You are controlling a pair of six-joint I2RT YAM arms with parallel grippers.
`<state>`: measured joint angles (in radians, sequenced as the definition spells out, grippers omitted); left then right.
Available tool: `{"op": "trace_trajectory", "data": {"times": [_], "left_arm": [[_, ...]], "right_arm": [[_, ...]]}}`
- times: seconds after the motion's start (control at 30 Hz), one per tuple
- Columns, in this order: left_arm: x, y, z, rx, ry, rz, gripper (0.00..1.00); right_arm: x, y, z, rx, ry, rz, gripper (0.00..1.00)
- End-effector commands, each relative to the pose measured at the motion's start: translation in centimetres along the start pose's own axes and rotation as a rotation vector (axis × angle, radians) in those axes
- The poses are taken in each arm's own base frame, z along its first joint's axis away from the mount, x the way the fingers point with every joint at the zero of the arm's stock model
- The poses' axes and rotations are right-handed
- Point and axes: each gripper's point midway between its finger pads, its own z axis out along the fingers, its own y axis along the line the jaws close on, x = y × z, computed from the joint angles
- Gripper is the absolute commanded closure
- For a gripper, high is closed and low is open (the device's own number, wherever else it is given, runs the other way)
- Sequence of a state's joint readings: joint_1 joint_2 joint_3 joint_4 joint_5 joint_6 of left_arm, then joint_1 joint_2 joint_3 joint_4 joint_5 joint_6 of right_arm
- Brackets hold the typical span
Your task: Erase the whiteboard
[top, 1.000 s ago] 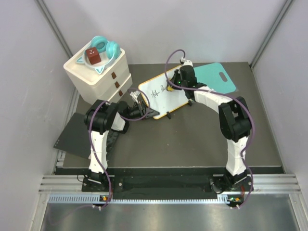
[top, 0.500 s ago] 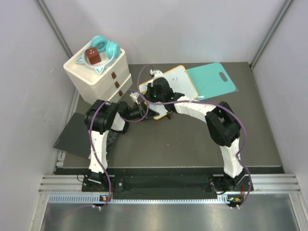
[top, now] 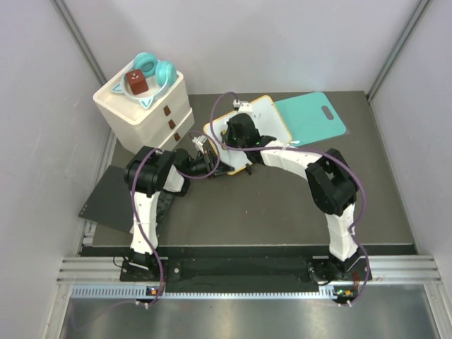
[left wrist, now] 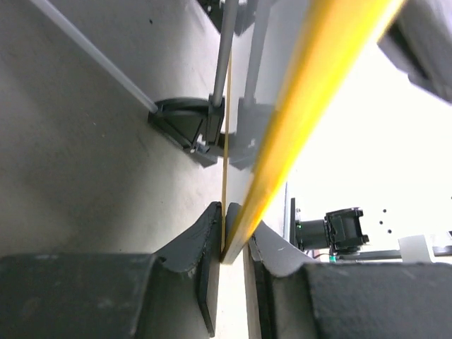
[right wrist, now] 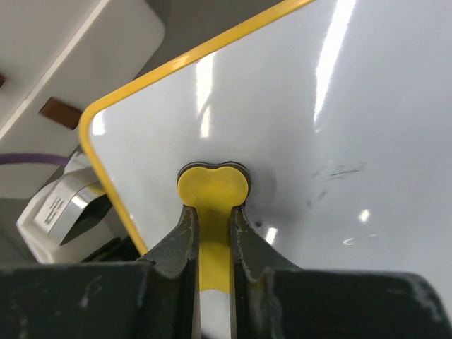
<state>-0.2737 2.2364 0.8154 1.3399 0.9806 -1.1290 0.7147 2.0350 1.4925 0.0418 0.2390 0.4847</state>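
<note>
The whiteboard (top: 267, 119), white with a yellow-orange frame, stands tilted at the table's back middle. My left gripper (top: 207, 157) is shut on its lower left edge. In the left wrist view the jaws (left wrist: 227, 240) pinch the yellow frame (left wrist: 311, 92), and a black foot (left wrist: 185, 124) shows behind. My right gripper (top: 238, 128) is over the board's left part. In the right wrist view it (right wrist: 212, 212) is shut on a yellow eraser (right wrist: 212, 185), which presses on the white surface (right wrist: 318, 92). Only faint grey smears (right wrist: 340, 169) show there.
A white drawer unit (top: 152, 113) stands at the back left, with teal headphones (top: 154, 70) and a red-brown block (top: 136, 82) on top. A teal cutting board (top: 314, 116) lies behind the whiteboard at the right. A dark mat (top: 107, 199) lies at the left.
My right gripper swept with the eraser from the board's middle to its left part, then slightly back. The black handwriting seen earlier no longer shows. The left gripper has held still.
</note>
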Motion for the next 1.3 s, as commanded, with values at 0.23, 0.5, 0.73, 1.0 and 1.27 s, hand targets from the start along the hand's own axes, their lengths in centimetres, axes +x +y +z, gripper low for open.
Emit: {"op": "trace_trajectory", "data": {"times": [0.23,0.5,0.73,1.0,1.27], "left_arm": [[3.5,-6.0,0.2,0.266,0.159,0.291,0.78],[3.6,-6.0,0.2,0.266,0.159,0.293,0.78],[3.3,-6.9,0.0,0.267,0.130,0.325,0.74],[0.5,-9.5,-0.1,0.246,-0.043,0.388,0.50],[-1.0,-7.8,-1.0,0.062,-0.175,0.407,0.42]], "right_arm": [[1.9,-10.6,0.8,0.271,0.084,-0.037,1.00],[4.3,-6.4,-0.8,0.155,0.131,-0.052,1.00],[6.1,-6.1,-1.6,0.148,0.150,-0.032,1.00],[5.8,-7.4,-2.4,0.178,0.133,-0.027,1.00],[4.4,-8.9,-3.2,0.190,0.107,0.023,1.00]]}}
